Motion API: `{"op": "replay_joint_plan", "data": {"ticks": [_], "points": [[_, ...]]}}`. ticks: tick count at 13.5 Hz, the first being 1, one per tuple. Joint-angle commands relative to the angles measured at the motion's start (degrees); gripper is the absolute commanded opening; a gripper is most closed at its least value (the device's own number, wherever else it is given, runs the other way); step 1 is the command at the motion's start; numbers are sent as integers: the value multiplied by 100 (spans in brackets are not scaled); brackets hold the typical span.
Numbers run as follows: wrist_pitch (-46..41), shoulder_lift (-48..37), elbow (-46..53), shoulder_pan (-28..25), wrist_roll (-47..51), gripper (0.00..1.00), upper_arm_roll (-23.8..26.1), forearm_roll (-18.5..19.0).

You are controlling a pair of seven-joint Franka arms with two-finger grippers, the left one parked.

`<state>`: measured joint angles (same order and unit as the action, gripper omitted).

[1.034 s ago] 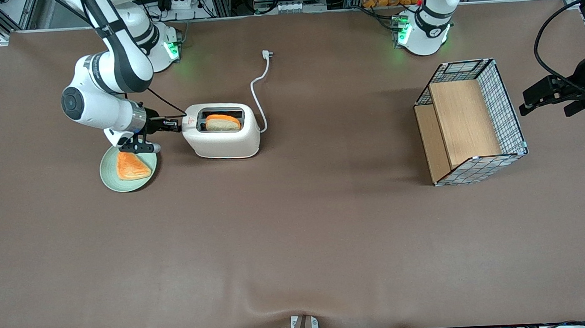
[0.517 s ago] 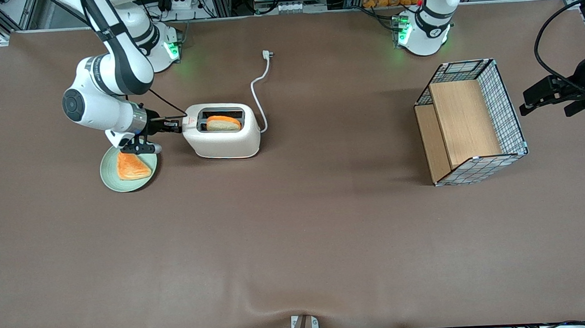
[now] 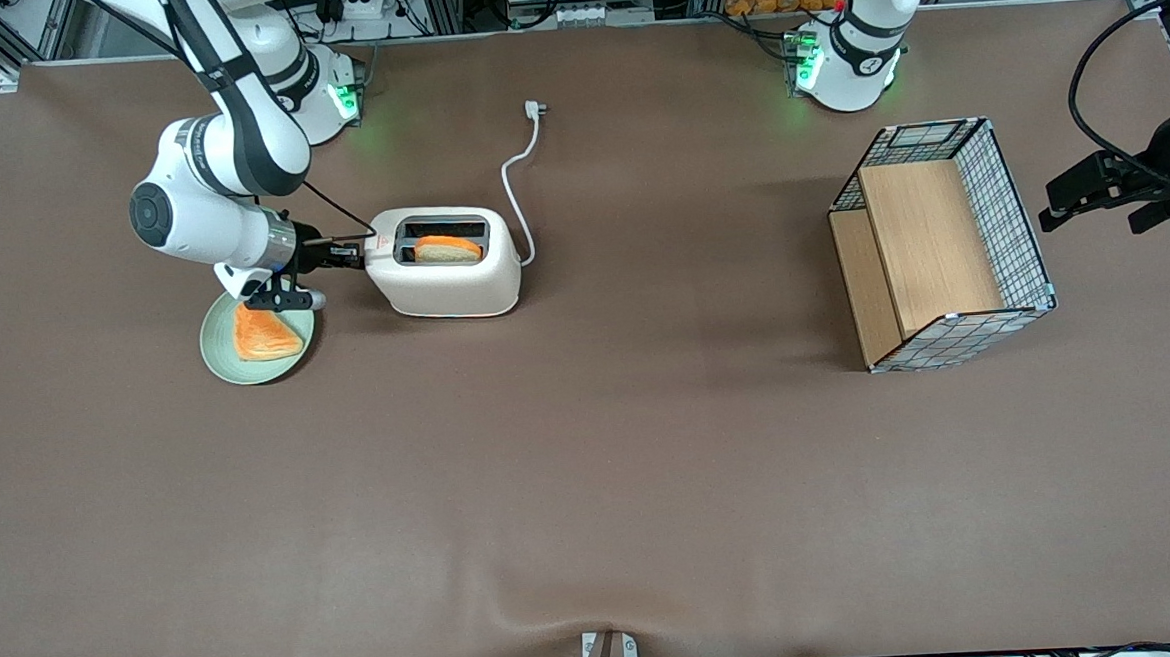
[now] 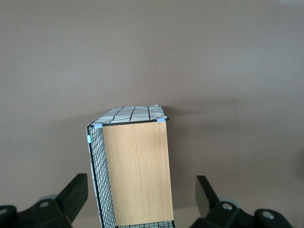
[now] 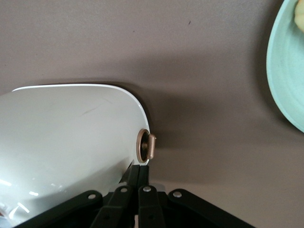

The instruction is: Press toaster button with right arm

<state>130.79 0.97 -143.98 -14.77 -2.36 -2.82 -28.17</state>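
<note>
The right arm's slim black end effector [image 3: 351, 252], fingers pressed together and holding nothing, touches the narrow end face of the cream-white rounded plastic toaster [image 3: 448, 286] on the brown tabletop [image 3: 592, 468].

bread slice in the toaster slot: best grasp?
Top crust of the orange-crusted bread slice, from straight above, jaws across its flat faces: it stands on edge, walled in by the cream-white rounded toaster. Shut black gripper sits at the toaster's narrow end.

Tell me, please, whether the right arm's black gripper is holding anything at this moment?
Nothing is held. The slim black gripper, fingers shut together, sits at the cream-white rounded toaster's narrow end face, nothing between them.
</note>
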Motion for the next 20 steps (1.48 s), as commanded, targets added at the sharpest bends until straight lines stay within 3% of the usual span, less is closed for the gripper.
{"op": "replay_joint_plan", "data": {"ticks": [1,20], "points": [[421,227,-86,-43,-528,0,1,-390],[553,456,-60,-158,-608,0,9,-584]]}}
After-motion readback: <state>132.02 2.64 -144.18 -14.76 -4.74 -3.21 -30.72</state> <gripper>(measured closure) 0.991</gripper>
